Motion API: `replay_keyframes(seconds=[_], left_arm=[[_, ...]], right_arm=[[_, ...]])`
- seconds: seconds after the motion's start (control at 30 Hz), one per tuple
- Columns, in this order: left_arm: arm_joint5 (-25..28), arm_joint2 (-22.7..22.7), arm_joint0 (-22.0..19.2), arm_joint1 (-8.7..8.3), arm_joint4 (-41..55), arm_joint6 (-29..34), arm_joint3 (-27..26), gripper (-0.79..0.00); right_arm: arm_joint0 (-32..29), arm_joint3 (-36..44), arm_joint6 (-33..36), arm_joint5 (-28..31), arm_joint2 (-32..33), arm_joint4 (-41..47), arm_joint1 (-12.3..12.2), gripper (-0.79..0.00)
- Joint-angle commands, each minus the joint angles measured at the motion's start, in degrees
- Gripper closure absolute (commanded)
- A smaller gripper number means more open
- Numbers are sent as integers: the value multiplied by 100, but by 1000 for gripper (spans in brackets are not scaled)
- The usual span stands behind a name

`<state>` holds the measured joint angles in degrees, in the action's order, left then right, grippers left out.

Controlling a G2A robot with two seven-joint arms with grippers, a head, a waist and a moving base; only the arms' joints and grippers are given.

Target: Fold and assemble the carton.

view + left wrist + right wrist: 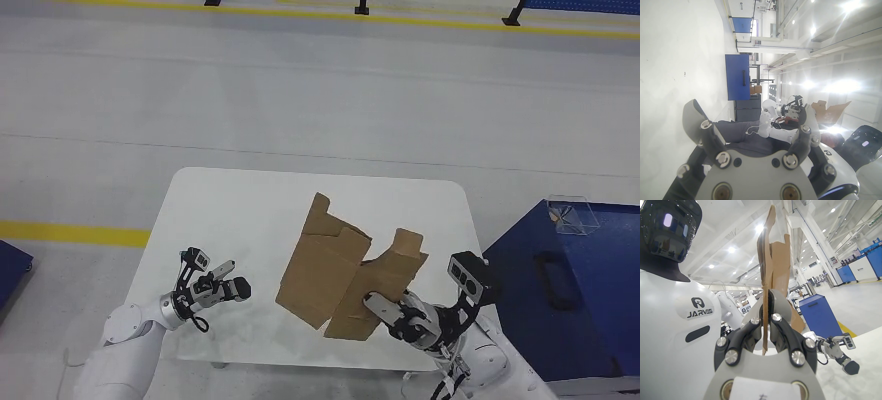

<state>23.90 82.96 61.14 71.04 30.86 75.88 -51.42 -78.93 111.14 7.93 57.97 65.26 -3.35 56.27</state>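
Clamped between the two fingers of the right end effector: one edge of the carton, a thin sheet of brown board. Fingers drawn tight together on the board, with a short stub of that edge running back past the pads toward the wrist. Rising straight out beyond the fingertips: folded panels and uneven flaps, not yet squared into a box. Seen from above, spread out over the bench ahead of the same end effector and leaning away from it, in two overlapping panels with notched far ends. Contact between the far panels and the bench: cannot tell.

Well to the side of the carton, over the near part of the bench: the left end effector. Fingers spread wide apart. Off to one side of the gap between those fingers, by and beyond one of them: the right end effector and the gripped carton.

Off the bench, on the outer side of the right end effector: a blue cabinet with a small clear tray on top.
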Motion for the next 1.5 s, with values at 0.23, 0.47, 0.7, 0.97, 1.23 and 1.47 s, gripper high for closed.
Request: replay_keyframes(seconds=[0.23,0.47,0.7,0.97,1.23,1.47], left_arm=[[0,0,0,0,0,0,0,-785],[0,0,0,0,0,0,0,-785],[0,0,0,0,0,0,0,-785],[0,0,0,0,0,0,0,-785],[0,0,0,0,0,0,0,-785],[0,0,0,0,0,0,0,-785]], right_arm=[[-22,1148,496,-653,-836,5397,-55,0],[-199,1092,3045,-4452,-821,11208,-62,0],[-674,1098,3692,-7594,-964,13395,-53,0],[-833,931,3592,-7808,-893,13424,31,0],[-623,405,3806,-3800,1,8663,94,0],[-405,-355,3601,-2800,559,6371,104,0]])
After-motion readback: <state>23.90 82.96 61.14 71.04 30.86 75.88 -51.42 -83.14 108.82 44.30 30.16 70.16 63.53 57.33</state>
